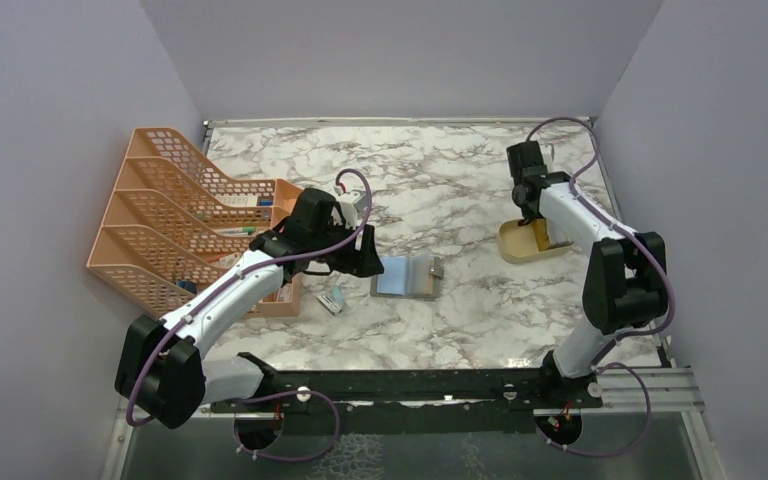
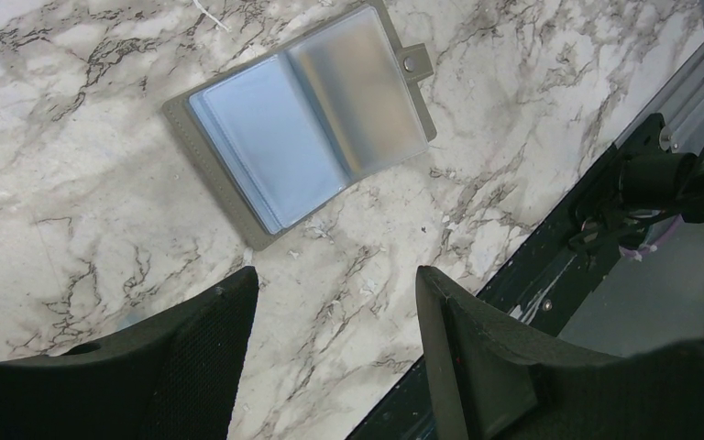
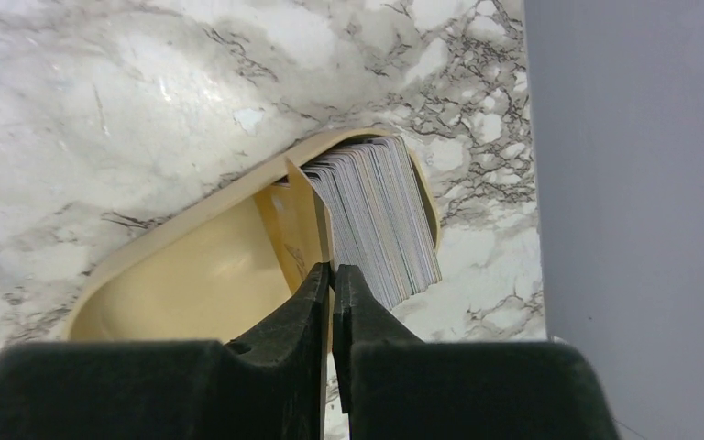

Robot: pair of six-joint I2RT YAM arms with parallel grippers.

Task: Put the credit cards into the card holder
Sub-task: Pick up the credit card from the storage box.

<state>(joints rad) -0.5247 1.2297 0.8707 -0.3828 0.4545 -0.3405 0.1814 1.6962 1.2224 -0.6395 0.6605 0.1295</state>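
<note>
Pale walls close in a marble counter [image 1: 460,170]. Near its middle the holder [image 2: 302,124] lies open and flat, blue pockets up, its long side running left to right. My left gripper [image 2: 335,280] hangs just left of it, spread wide with nothing in it. My right gripper [image 3: 333,275] is well off to the right and a little farther back, down in the tray [image 3: 183,293]. Its fingers are pinched almost together on one tan card [image 3: 298,220]. That card stands on edge beside the rest of the cards [image 3: 376,215], which lean in a stack against the tray's end. From there the holder lies leftward and slightly nearer. The left gripper is much the closer to the holder, and I judge it is placed to steady it while the right carries the card across. Which way the pockets open I cannot tell.
</note>
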